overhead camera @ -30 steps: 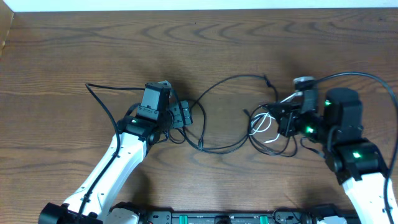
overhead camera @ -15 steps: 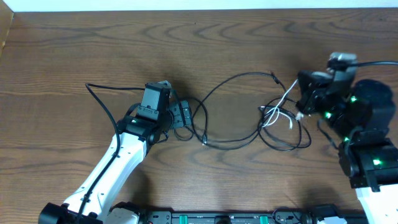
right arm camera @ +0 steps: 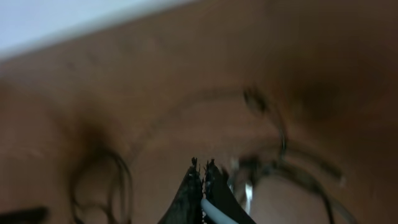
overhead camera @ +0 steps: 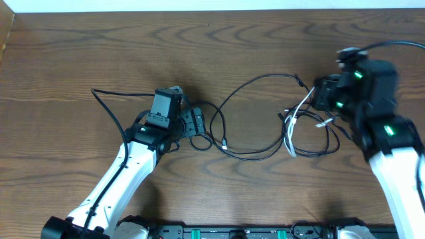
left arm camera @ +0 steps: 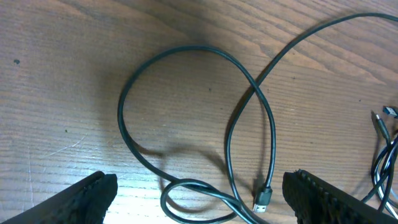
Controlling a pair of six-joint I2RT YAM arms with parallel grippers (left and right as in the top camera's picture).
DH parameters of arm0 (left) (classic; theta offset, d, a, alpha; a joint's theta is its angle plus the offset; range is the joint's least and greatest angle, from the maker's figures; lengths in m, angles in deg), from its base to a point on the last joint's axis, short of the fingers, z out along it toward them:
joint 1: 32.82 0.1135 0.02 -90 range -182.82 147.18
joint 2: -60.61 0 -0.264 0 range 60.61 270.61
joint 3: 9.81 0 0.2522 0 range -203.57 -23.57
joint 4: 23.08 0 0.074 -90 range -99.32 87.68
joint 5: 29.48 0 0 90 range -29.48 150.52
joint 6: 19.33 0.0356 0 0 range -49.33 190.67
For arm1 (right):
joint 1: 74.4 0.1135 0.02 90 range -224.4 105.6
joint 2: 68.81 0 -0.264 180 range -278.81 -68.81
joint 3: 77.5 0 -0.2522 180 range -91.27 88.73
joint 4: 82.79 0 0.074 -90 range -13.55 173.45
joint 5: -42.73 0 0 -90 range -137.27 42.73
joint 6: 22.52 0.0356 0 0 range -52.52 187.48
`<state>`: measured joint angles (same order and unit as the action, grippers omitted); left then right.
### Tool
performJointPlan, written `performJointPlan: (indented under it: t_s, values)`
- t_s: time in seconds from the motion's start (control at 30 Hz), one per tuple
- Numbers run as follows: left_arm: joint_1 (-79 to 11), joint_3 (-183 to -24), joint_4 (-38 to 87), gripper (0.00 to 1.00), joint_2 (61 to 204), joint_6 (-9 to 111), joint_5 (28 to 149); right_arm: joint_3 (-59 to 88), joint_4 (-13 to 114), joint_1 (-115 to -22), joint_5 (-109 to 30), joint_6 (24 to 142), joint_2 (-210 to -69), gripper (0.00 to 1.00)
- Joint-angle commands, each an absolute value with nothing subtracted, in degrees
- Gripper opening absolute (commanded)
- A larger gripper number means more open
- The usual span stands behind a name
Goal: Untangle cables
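A long black cable [overhead camera: 252, 149] loops across the middle of the table; its loops and USB plug [left arm camera: 263, 200] lie between my left gripper's fingers. My left gripper [overhead camera: 197, 123] is open and holds nothing, its fingers [left arm camera: 199, 199] spread wide either side of the loop. At the right a tangle of black cables [overhead camera: 312, 136] holds one white cable [overhead camera: 291, 136]. My right gripper [overhead camera: 319, 96] is shut on the white cable [right arm camera: 214, 213] and holds it raised above the tangle; its view is blurred.
A thicker black arm cable [overhead camera: 109, 106] runs left of the left arm. Another arm cable [overhead camera: 398, 45] arcs at the right edge. The wooden table [overhead camera: 99, 46] stretches back to a white wall strip.
My right gripper has moved up and to the right with the white cable, dragging the tangle and the long black cable rightward. The left arm has not moved.
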<state>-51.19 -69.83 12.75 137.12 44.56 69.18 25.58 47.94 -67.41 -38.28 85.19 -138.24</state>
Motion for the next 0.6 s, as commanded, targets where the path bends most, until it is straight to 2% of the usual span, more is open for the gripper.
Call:
performJointPlan:
  t_s: [0.0, 0.03, 0.07, 0.13, 0.17, 0.2, 0.23, 0.3, 0.4, 0.57]
  values:
    - [-50.88, -69.55, 12.73, 0.91, 137.45, 44.49, 68.46, 25.45, 46.72, -67.55, -33.58, 85.98, -146.39, 0.06]
    - [-50.88, -69.55, 12.73, 0.91, 137.45, 44.49, 68.46, 25.45, 46.76, -67.55, -31.87, 85.46, -148.45, 0.15]
    - [-50.88, -69.55, 12.73, 0.91, 137.45, 44.49, 68.46, 25.45, 46.76, -67.55, -30.47, 85.17, -150.59, 0.29]
    - [-50.88, -69.55, 12.73, 0.91, 137.45, 44.49, 68.46, 25.43, 46.57, -67.55, -30.17, 85.22, -154.20, 0.40]
    - [-50.88, -69.55, 12.73, 0.91, 137.45, 44.49, 68.46, 25.45, 46.32, -67.55, -30.17, 85.22, -155.90, 0.60]
    - [-50.88, -69.55, 12.73, 0.91, 137.45, 44.49, 68.46, 25.43, 46.08, -67.55, -30.17, 85.22, -156.49, 0.73]
    - [-50.88, -69.55, 12.73, 0.91, 137.45, 44.49, 68.46, 25.45, 45.80, -67.55, -30.19, 85.22, -156.82, 0.82]
    - [-50.88, -69.55, 12.73, 0.91, 137.45, 44.49, 68.46, 25.43, 44.93, -67.55, -30.17, 85.19, -156.71, 0.89]
    - [-50.88, -69.55, 12.73, 0.91, 137.45, 44.49, 68.46, 25.43, 42.57, -67.55, -30.26, 85.19, -155.59, 0.93]
    - [-50.88, -69.55, 12.73, 0.91, 137.45, 44.49, 68.46, 25.53, 32.84, -67.55, -36.14, 87.31, -154.72, 0.91]
